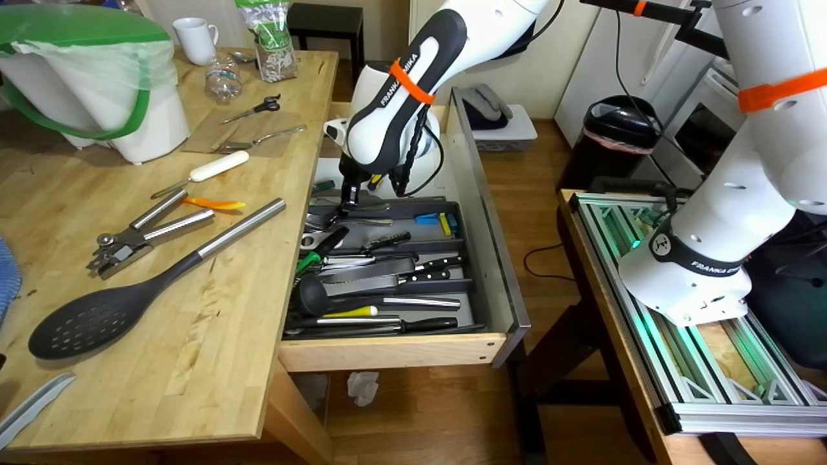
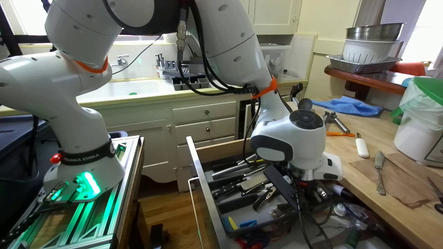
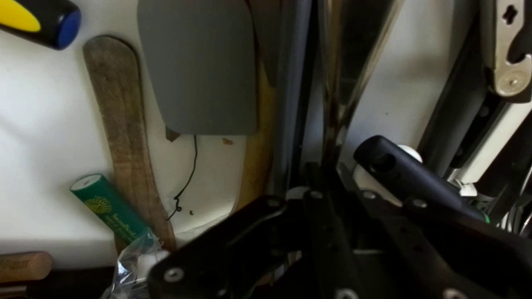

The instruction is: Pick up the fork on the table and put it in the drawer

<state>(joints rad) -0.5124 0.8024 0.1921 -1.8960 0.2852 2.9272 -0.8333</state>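
Observation:
My gripper (image 1: 349,199) is low inside the open light-wood drawer (image 1: 387,354), at the edge of the dark divider tray (image 1: 413,208). In the wrist view its fingertips (image 3: 328,168) are close together around a shiny silvery metal piece (image 3: 337,99). It looks like the fork's handle; its tines do not show, so I cannot be certain. A silvery piece (image 1: 371,208) also shows beside the tips in an exterior view. The drawer (image 2: 221,151) also shows in an exterior view, where cables and the wrist hide the fingertips. No fork shows on the wooden table (image 1: 194,387).
The tray holds several knives (image 1: 387,278), a black ladle (image 1: 313,297) and a can opener (image 3: 411,174). A grey spatula (image 3: 199,70) and wooden stick (image 3: 120,108) lie left of the gripper in the wrist view. The table edge borders the drawer. A slotted spoon (image 1: 90,323) lies there.

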